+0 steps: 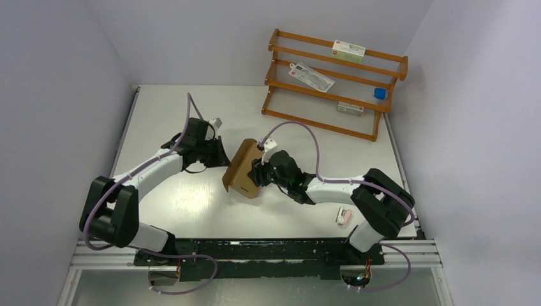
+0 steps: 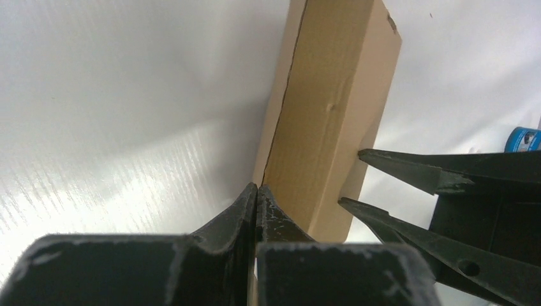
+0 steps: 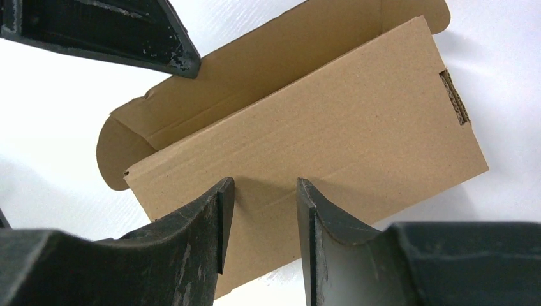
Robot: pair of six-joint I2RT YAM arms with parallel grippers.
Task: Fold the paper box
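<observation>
- Your top camera looks down from behind the arms over the whole table (image 1: 191,210).
- Your left wrist camera sits close, edge-on to the paper box (image 2: 332,115).
- Your right wrist camera, equally close, faces its broad side.
- All share the box; top and left wrist perhaps share a blue speck (image 2: 523,138).

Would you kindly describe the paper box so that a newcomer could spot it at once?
On the white table, look to the middle, where the left gripper and right gripper face each other. The paper box stands between them, half-folded with a flap open. It is plain brown cardboard, unlike the printed white carton on the wooden rack.
</observation>
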